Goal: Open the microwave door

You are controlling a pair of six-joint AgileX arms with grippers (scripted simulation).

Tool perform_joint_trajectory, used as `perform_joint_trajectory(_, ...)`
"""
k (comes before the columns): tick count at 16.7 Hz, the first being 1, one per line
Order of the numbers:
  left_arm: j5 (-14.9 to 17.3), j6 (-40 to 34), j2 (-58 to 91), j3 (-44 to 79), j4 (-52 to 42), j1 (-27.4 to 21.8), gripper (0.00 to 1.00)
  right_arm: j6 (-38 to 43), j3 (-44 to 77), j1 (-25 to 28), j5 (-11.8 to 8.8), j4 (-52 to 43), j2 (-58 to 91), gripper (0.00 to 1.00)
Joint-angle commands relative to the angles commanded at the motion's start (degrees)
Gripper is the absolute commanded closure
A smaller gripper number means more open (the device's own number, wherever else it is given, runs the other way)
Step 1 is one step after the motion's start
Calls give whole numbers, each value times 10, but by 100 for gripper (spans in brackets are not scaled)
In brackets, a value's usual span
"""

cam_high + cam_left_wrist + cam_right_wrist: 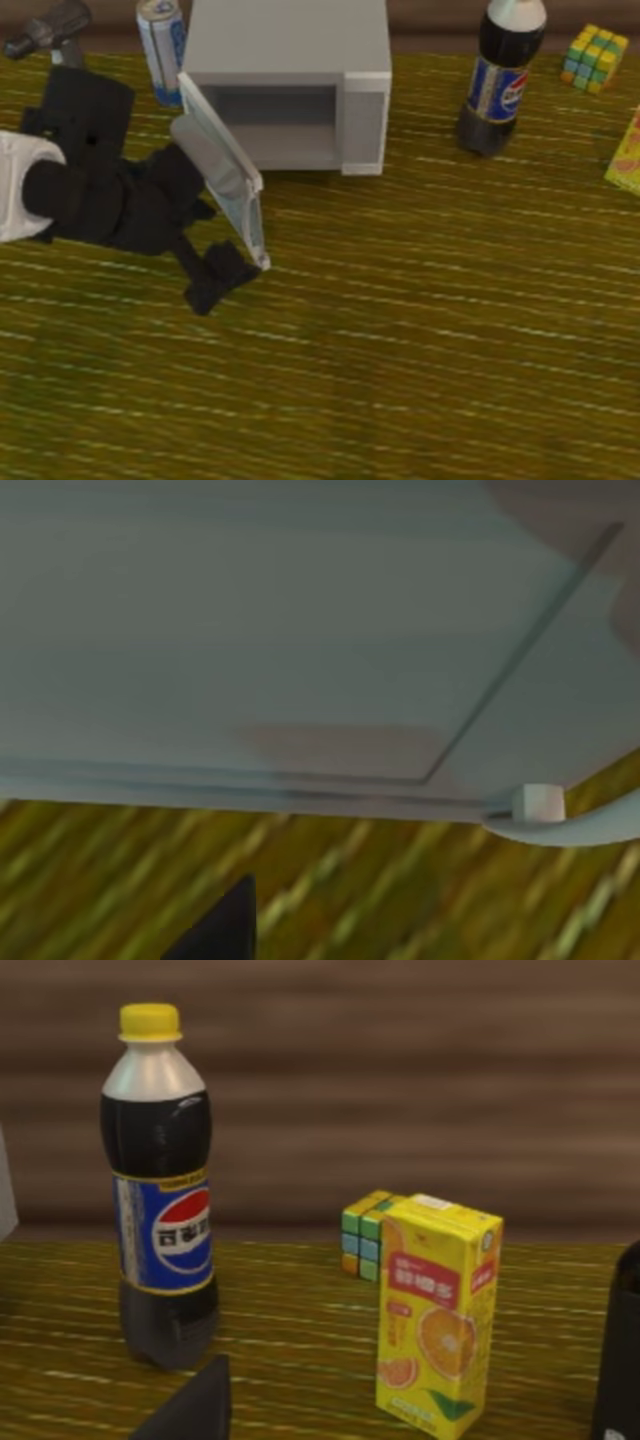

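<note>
Top view shows the microwave (290,60) at the back of the table (420,350), a bit left of the middle. The microwave door (222,170) is swung wide open. It sticks out toward the front and a bit to the right, hinged at the box's left front corner, and the inside of the box can be seen. The grey control panel (364,122) is on the right of the front.

My left arm reaches in from the left side. The left gripper (222,270) is down at the free end of the door, by its light edge strip. It looks to be touching the door there, but I cannot tell how wide its fingers are or if they hold the edge.

Only this view shows the can (162,35) just left of the microwave and a dark tool (45,28) in the far left corner.

Left wrist view is very close. The door (280,630) fills most of it, with a small white block (538,802) at its lower edge and one dark fingertip (225,930) below.

Right wrist view alone shows the cola bottle (160,1190), the juice box (435,1310) and the colour cube (362,1235) from the side. Two dark fingers (190,1410) of the right gripper stand far apart, holding nothing. The right arm itself is not seen from above.
</note>
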Motion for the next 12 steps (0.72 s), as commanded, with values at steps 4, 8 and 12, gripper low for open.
perform_joint_trajectory(4, 0, 0, 0, 0, 0, 0, 0, 0, 0, 0, 0, 0, 0, 0)
perform_joint_trajectory(8, -7, -6, -43, -8, -29, -5, 0, 0, 0, 0, 0, 0, 0, 0)
perform_joint_trajectory(12, -15, -24, -133, -25, -92, -14, 0, 0, 0, 0, 0, 0, 0, 0)
